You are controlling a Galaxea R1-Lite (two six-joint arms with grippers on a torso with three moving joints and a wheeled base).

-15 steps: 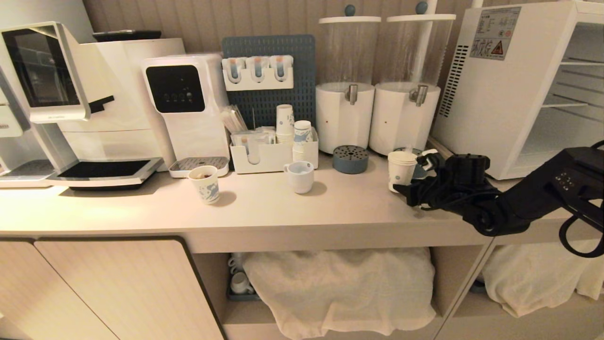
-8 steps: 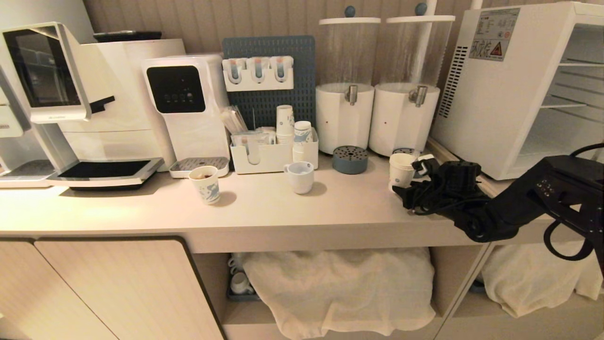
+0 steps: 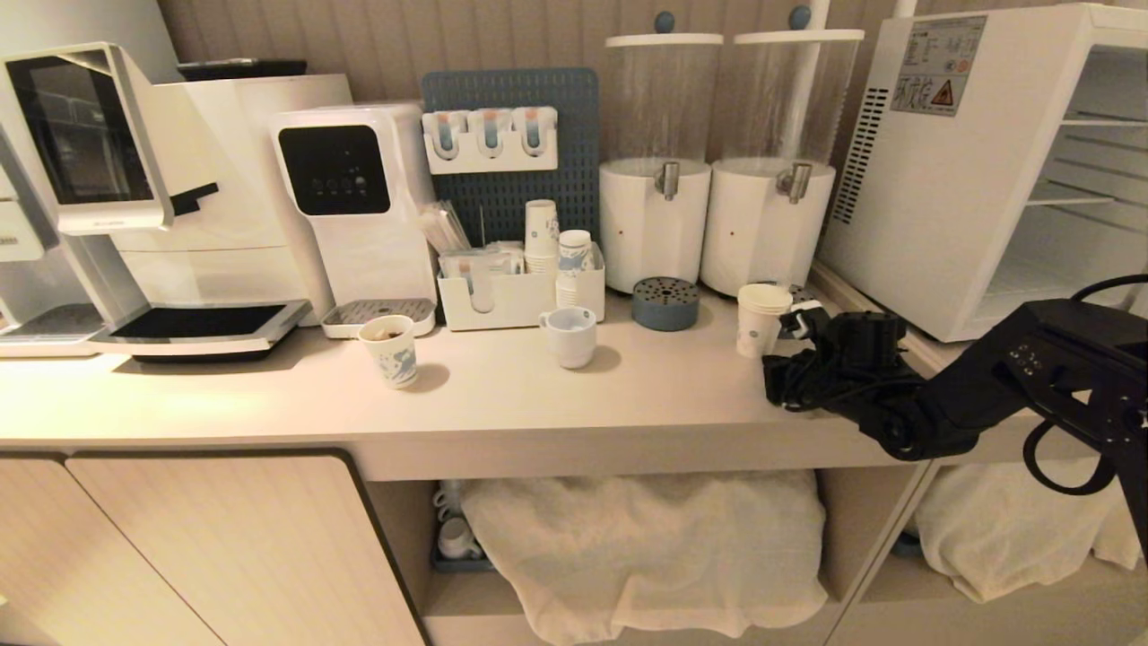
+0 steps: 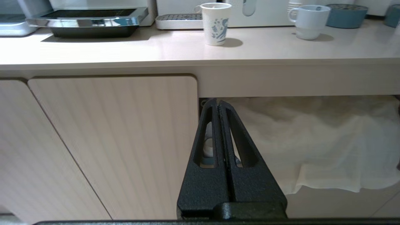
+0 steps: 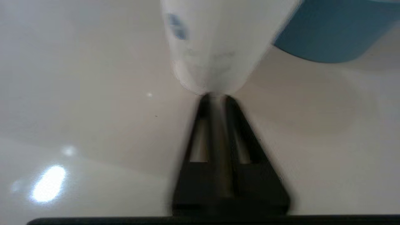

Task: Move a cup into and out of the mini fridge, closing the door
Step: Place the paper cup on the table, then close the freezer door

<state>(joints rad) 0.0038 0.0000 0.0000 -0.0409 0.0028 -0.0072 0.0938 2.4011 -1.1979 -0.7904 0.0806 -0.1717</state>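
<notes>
Far left, low in front of the cabinet door [image 4: 109, 140] and below the surface [image 3: 538, 395]: left gripper [image 4: 218, 101], parked, jaws pressed together on nothing.

On the surface further along: paper cup with blue drawings [image 3: 390, 350], then squat handled mug [image 3: 569, 334]. Neither wanted; leave both alone.

Right of the round blue drip tray [image 3: 665, 302]: the cup [image 3: 762, 318], upright, standing free, blue logo facing forward, not gripped by anything.

Just beside it on the right, low by its foot: right gripper [image 3: 773, 370]. In the wrist view the right gripper's tips sit drawn nearly together at the cup's base, jaws closed on nothing and not around the wall.

Judged as the pick-up step, not yet secured. To do it well: spread the jaws wider than the cup, raise them to mid-wall, centre the cup between them, then squeeze gently; thin paper likely to dent or tip under a hard or low pinch.

Far right: the mini fridge [image 3: 942, 179], interior open with wire shelves showing. Afterwards, carry level onto a shelf.
</notes>
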